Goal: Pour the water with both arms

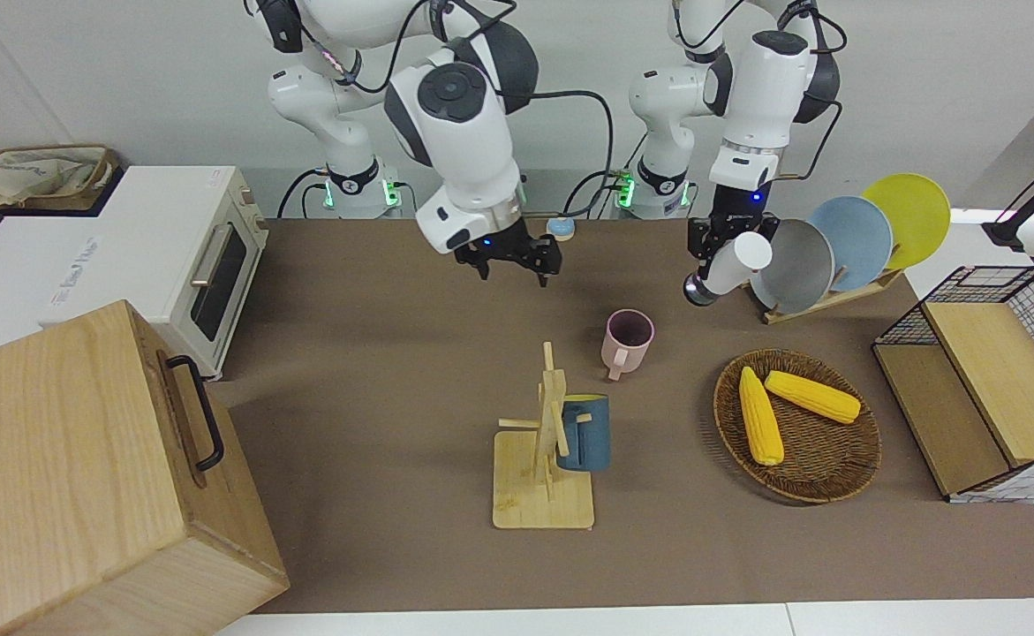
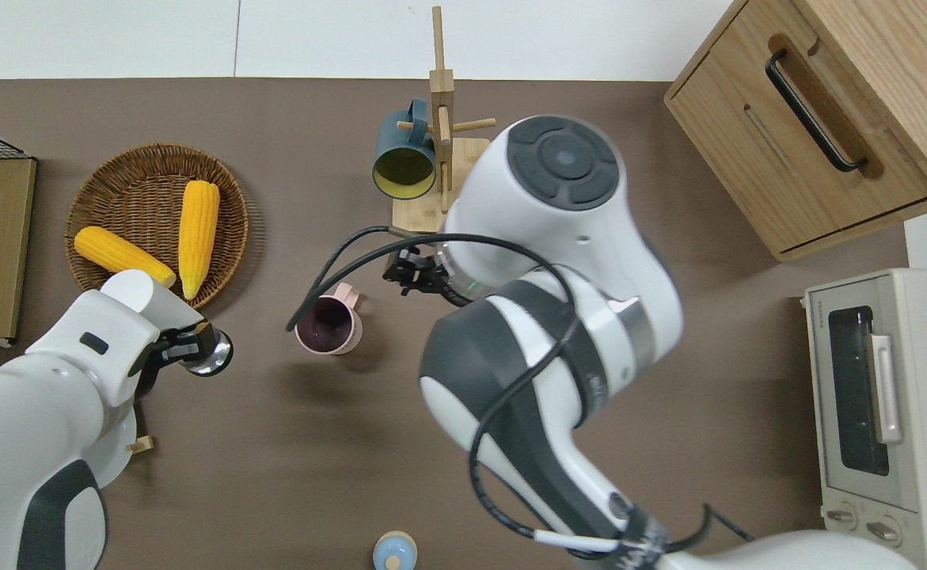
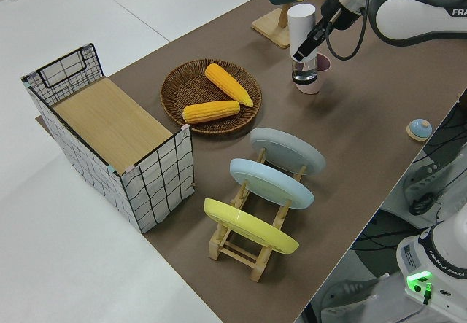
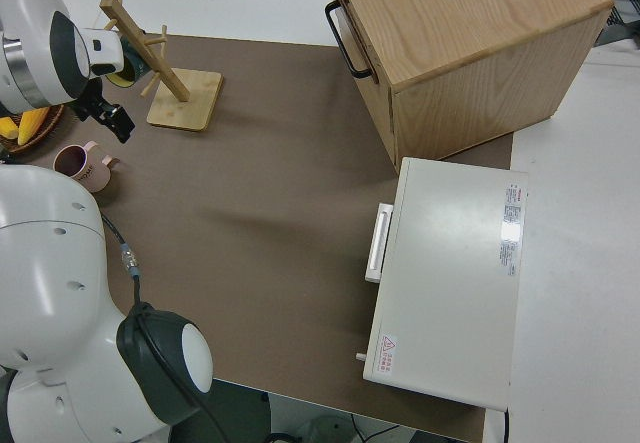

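Observation:
A pink mug (image 1: 627, 340) with a dark inside stands upright on the brown table (image 1: 375, 380); it also shows in the overhead view (image 2: 328, 324). My right gripper (image 1: 512, 263) is open and empty, raised over the table between the mug and the wooden mug tree (image 2: 441, 170). My left gripper (image 1: 716, 252) is shut on a white bottle (image 1: 742, 261) with a steel end (image 2: 211, 354). It holds the bottle tilted in the air, over the table between the mug and the plate rack (image 1: 834, 243).
A blue mug (image 1: 585, 433) hangs on the mug tree. A wicker basket (image 1: 821, 477) holds two corn cobs. A wire crate (image 1: 984, 380), a wooden cabinet (image 1: 84, 468), a toaster oven (image 1: 172, 256) and a small blue knob-like object (image 2: 394, 550) stand around the edges.

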You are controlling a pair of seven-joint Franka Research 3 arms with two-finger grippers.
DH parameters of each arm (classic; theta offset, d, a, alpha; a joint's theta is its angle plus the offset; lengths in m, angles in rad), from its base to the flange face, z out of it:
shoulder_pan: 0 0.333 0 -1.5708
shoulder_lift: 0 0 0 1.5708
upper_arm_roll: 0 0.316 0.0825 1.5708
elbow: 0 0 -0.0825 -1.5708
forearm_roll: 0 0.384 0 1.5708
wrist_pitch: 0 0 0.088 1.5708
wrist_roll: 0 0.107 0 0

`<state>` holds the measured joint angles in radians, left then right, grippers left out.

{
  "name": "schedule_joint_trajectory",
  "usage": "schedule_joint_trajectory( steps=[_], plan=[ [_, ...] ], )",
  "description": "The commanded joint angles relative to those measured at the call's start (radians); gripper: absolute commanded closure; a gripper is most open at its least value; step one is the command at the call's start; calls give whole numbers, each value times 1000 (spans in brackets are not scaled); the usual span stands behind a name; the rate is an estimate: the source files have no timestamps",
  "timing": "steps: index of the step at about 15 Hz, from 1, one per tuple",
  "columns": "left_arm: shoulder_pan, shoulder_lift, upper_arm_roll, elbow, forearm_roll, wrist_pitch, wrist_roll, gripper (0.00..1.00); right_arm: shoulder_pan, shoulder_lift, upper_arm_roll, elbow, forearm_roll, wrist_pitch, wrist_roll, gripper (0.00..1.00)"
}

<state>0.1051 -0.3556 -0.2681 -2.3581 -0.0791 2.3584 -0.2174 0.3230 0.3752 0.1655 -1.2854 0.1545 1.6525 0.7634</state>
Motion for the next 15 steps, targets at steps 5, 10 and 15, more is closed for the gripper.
schedule_joint_trajectory(
  steps=[5, 10, 15],
  plan=[
    [-131, -48, 10, -62, -44, -15, -28, 1000, -237, -235, 15, -218, -136, -31, -402, 9],
    [-205, -48, 9, -90, -51, -19, -54, 1000, -384, -309, 15, -285, -136, -43, -584, 9],
    [-252, -42, 3, -96, -51, -60, -71, 1000, -423, -317, 15, -285, -162, -62, -653, 9]
  ],
)
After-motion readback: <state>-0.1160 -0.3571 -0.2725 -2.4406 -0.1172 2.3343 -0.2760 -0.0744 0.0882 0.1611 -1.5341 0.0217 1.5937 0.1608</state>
